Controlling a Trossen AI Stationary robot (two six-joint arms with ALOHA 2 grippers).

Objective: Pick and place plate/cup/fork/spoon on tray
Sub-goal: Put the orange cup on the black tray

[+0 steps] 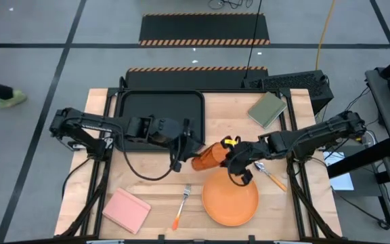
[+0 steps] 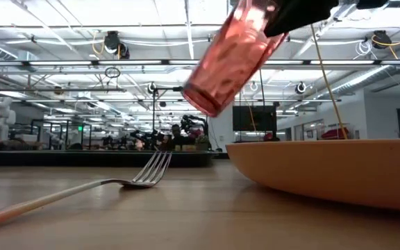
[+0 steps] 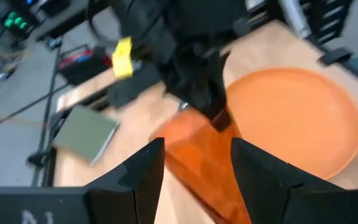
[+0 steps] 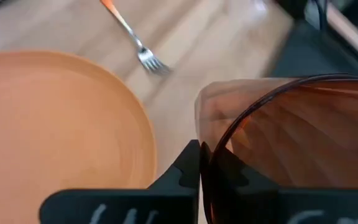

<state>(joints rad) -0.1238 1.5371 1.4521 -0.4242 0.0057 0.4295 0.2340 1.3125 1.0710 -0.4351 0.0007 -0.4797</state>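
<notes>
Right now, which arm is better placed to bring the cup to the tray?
The left, probably. The right gripper holds the cup by its rim, but the open left gripper is near its base, and the tray lies on the left arm's side.

The cup (image 2: 229, 59) hangs tilted above the wooden table (image 2: 186, 215), fork (image 2: 68, 191) lying left, plate (image 2: 339, 170) resting right

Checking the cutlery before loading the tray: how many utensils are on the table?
2: the fork lies between the pink pad and the plate; the spoon lies right of the plate.
</notes>
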